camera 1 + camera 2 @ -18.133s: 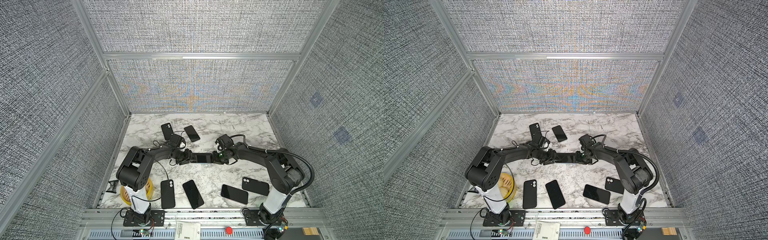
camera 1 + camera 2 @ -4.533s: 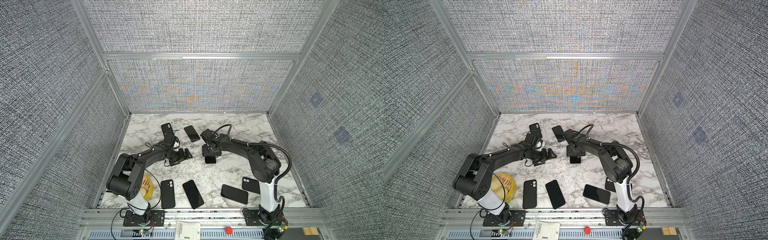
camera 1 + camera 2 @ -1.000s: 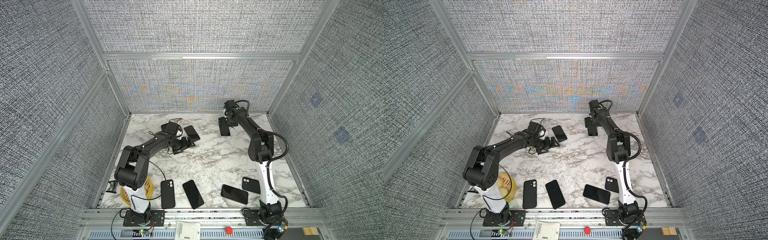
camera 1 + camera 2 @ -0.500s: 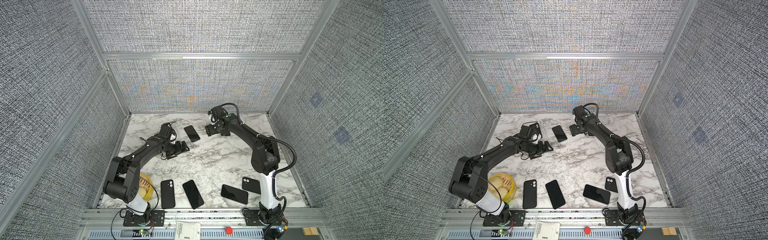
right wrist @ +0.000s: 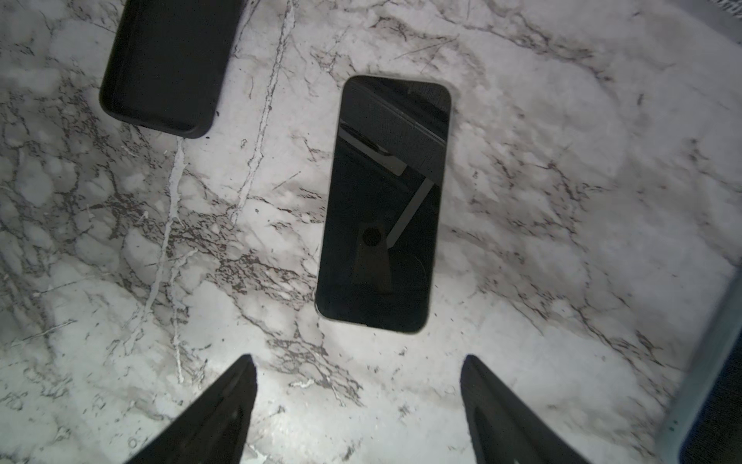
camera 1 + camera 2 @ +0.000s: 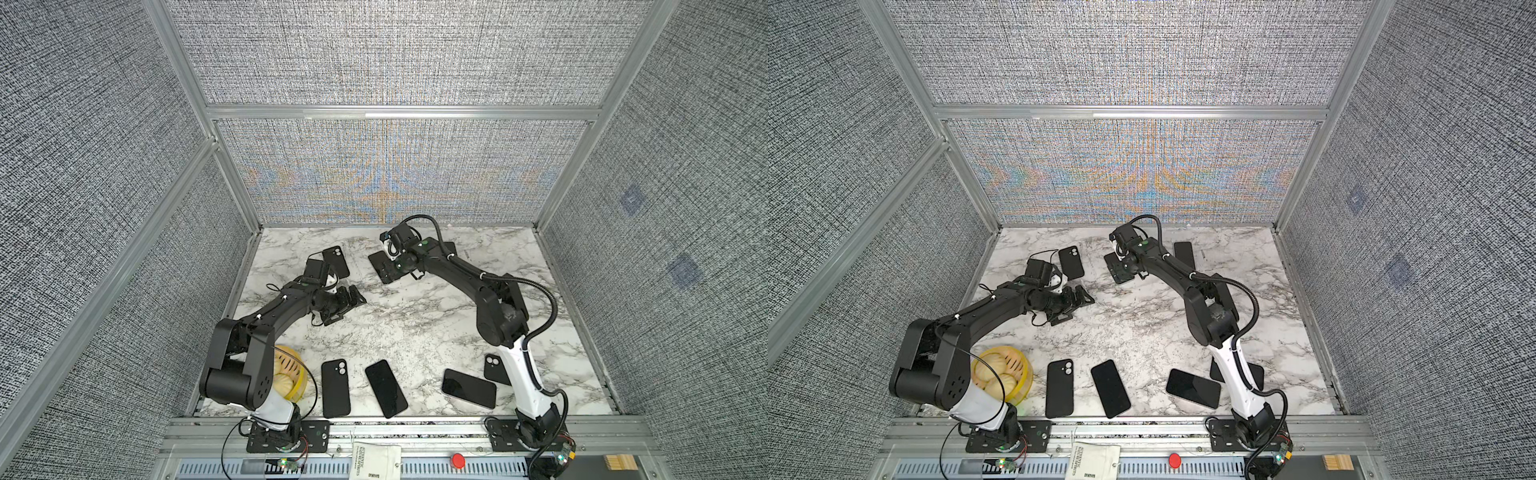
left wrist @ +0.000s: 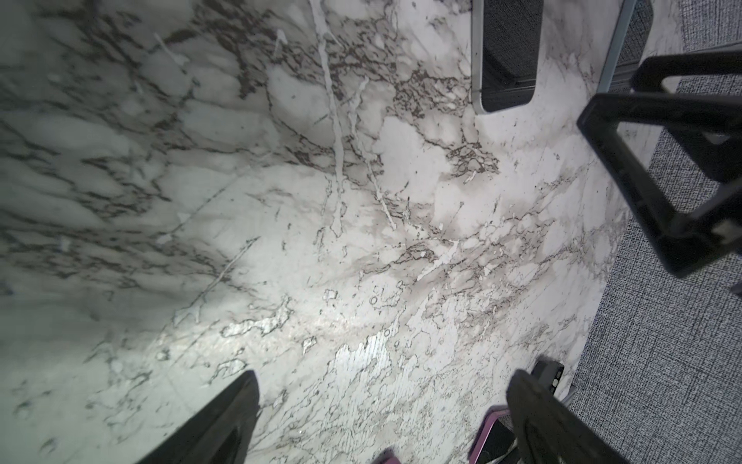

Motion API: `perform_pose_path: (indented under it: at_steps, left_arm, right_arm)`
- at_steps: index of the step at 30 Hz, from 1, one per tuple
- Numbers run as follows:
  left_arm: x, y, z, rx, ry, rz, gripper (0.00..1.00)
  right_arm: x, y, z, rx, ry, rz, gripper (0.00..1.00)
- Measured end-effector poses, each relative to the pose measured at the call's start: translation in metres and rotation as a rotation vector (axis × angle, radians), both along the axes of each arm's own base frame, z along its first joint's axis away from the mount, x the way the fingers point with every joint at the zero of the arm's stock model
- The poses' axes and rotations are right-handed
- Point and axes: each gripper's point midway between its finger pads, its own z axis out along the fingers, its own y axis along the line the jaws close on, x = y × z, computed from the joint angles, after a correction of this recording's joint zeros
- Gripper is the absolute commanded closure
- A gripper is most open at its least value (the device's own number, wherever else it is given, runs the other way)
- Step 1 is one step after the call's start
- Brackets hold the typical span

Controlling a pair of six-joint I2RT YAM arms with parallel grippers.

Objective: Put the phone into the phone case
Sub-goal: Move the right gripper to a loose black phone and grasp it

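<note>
Now the glossy black rectangular phone [image 5: 383,201] lies mid-frame in both top views. The right gripper [image 5: 357,401] hovers just above, spread wide, empty.

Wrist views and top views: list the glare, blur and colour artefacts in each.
Left wrist view: the marble table is partly soft and dim, with a shiny glare patch. Right wrist view: mostly sharp; the phone screen mirrors the rig above. Both top views: rainbow moiré on the back wall.

The phone [image 5: 385,205] is black and shiny. It lies flat on the table [image 5: 562,201], screen up. The black phone case [image 5: 168,64] lies flat nearby, not touching it.
</note>
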Motion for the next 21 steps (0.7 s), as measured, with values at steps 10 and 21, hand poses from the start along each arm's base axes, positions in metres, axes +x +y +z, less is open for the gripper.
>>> perform_pose_path:
  at_steps: [10, 21]
  left_arm:
    - [0.008, 0.000, -0.006, -0.008, 0.011, 0.007, 0.03]
    - [0.014, -0.003, -0.013, -0.015, 0.018, 0.010, 0.03]
  right_arm:
    - [0.012, 0.004, -0.034, -0.039, 0.031, -0.029, 0.14]
    - [0.021, 0.008, -0.052, -0.062, 0.054, -0.049, 0.14]
